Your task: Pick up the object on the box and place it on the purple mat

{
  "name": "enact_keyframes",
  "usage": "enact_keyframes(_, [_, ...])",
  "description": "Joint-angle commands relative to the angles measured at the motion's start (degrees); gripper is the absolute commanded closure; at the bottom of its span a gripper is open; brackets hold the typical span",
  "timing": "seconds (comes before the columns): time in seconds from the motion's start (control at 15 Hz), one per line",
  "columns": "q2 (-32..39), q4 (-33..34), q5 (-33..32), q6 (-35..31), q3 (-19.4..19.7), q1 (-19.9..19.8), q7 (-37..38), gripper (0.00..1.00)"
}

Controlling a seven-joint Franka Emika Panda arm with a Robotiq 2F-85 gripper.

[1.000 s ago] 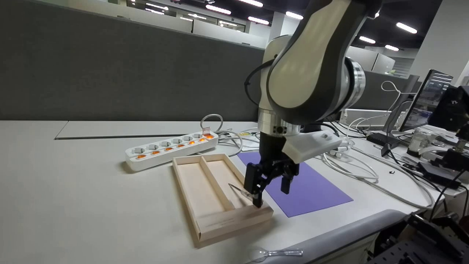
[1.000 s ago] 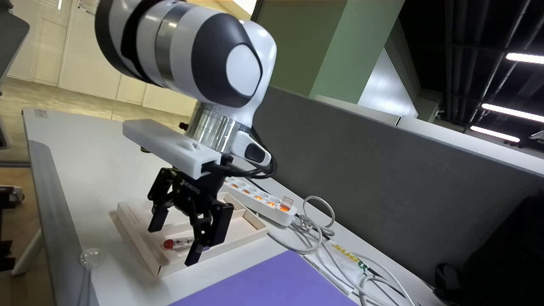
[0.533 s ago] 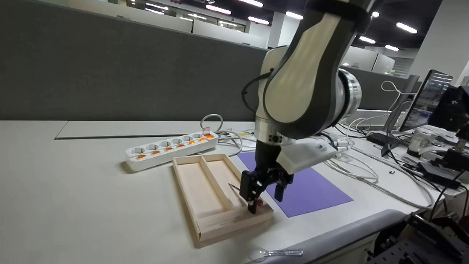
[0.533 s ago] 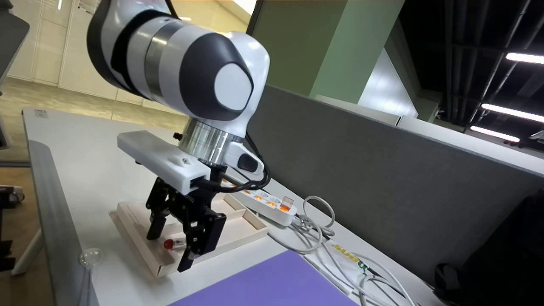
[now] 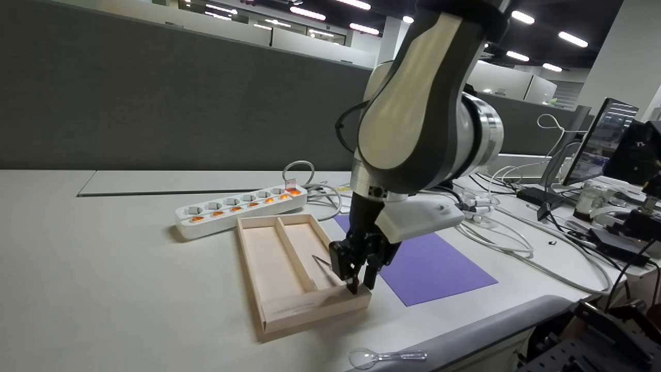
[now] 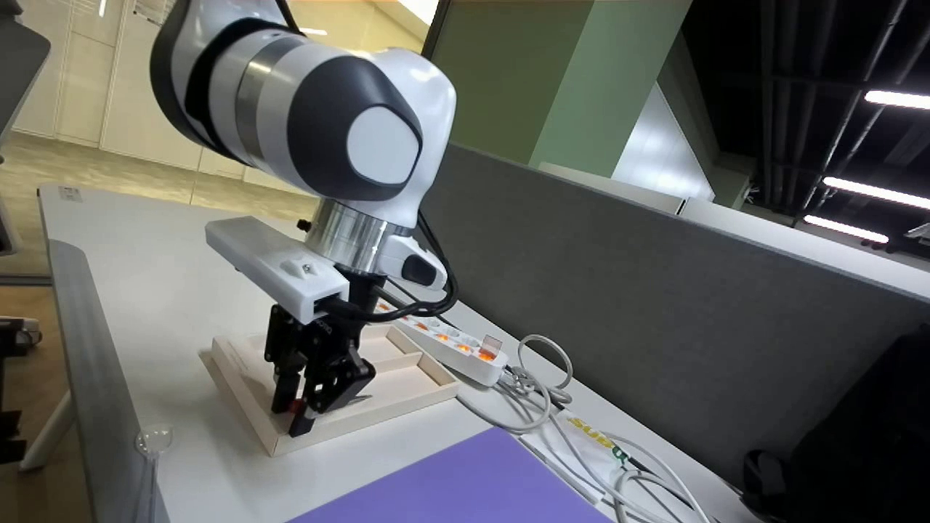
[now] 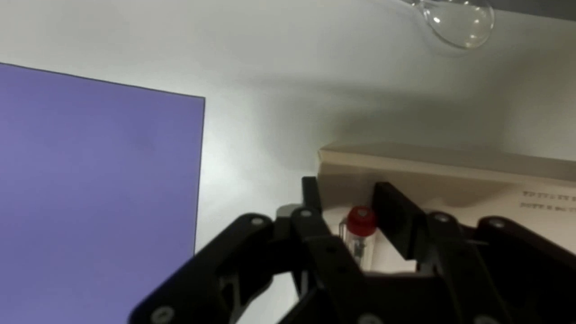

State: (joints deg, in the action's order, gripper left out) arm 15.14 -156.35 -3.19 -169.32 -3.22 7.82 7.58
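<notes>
Presently, my claw [image 7: 346, 193] stands parted, its 2 fingers [image 7: 311, 191] either side of the screwdriver [image 7: 361, 227], ungripped inside the box [image 5: 315, 310]. I judge it light, stiff and slick, liable to roll; grip advised squarely across its clear handle [image 7: 360, 252], never the thin shaft [image 5: 321, 261].

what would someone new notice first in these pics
Probably the big robot arm, bent over the wooden tray, its claw on either side of a red-ended stick. Next, the purple mat, flat beside the tray. Then the power strip, lit orange beyond the tray.
</notes>
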Motion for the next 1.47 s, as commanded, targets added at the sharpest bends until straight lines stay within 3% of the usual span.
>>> enact_keyframes(0.0, [-0.6,0.5,2.3,-0.6,-1.3,-0.4,-0.6,0.94])
enact_keyframes(0.07, [-0.7,0.6,2.9,-0.6,-1.7,-0.6,-0.9,0.99])
enact_keyframes(0.73, [-5.7,0.2,4.7,-1.3,-2.2,-0.4,-1.2,0.95])
enact_keyframes(1.07, [-13.6,-0.3,-5.5,-4.9,9.4,1.6,6.7,0.95])
enact_keyframes(1.4, [-15.6,3.4,-18.8,-4.7,17.7,-3.3,16.5,0.95])
